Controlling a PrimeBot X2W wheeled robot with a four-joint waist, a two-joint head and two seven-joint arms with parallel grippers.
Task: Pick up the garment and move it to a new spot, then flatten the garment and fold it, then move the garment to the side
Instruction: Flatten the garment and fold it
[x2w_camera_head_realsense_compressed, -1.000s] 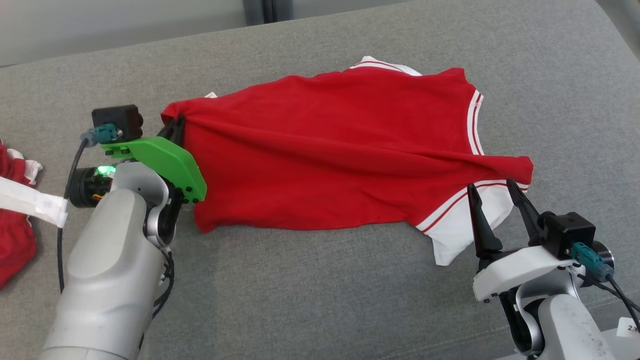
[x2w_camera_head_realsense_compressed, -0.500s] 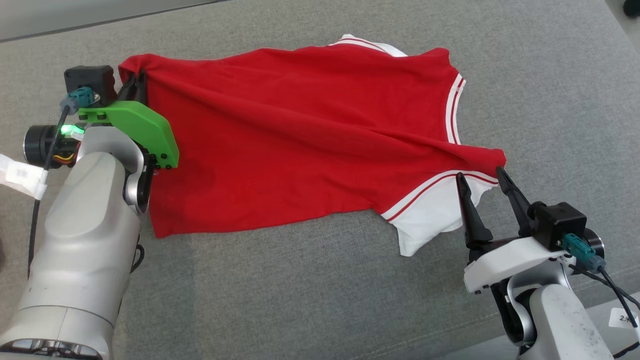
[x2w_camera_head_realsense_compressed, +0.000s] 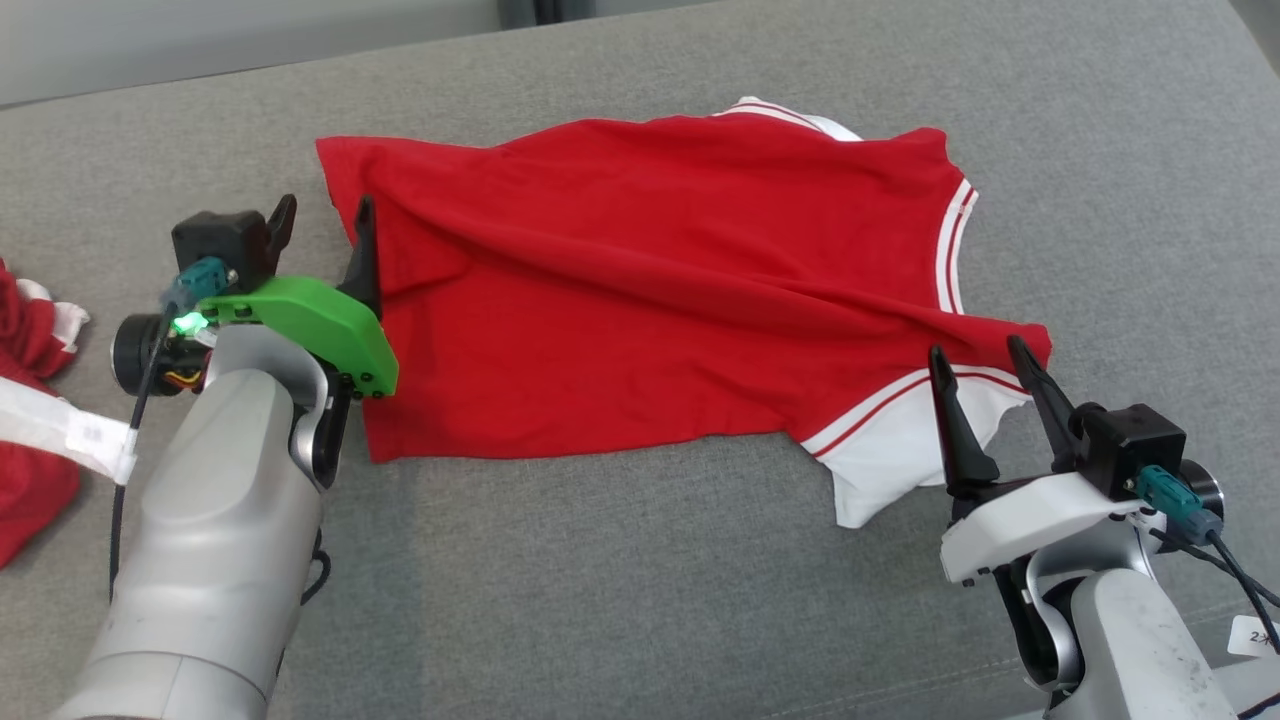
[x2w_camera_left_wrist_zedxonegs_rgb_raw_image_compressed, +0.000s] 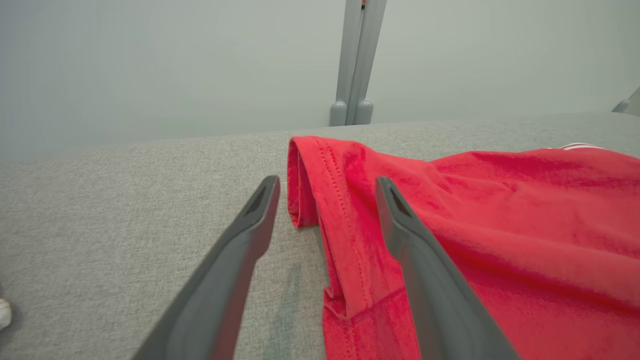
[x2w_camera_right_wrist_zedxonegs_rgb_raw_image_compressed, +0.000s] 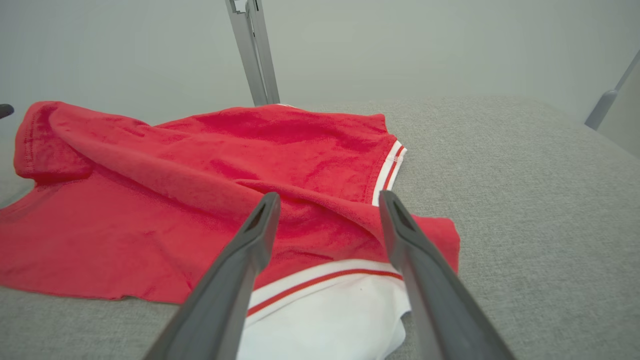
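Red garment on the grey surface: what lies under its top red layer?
A white panel with red stripes pokes out under the red garment near the right gripper. Another white striped piece pokes out at the garment's far edge; the grey surface surrounds it.

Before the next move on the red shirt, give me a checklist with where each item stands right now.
1. Left gripper open, nothing pinched: ok.
2. Right gripper open, nothing pinched: ok.
3. Red shirt wholly on the grey cushion: ok.
4. Shirt lying flat: not ok; a long ridge runs from its left edge to the white sleeve.
5. Left hem corner flat: not ok; it is doubled over.
6. Other red garment apart from the shirt: ok.
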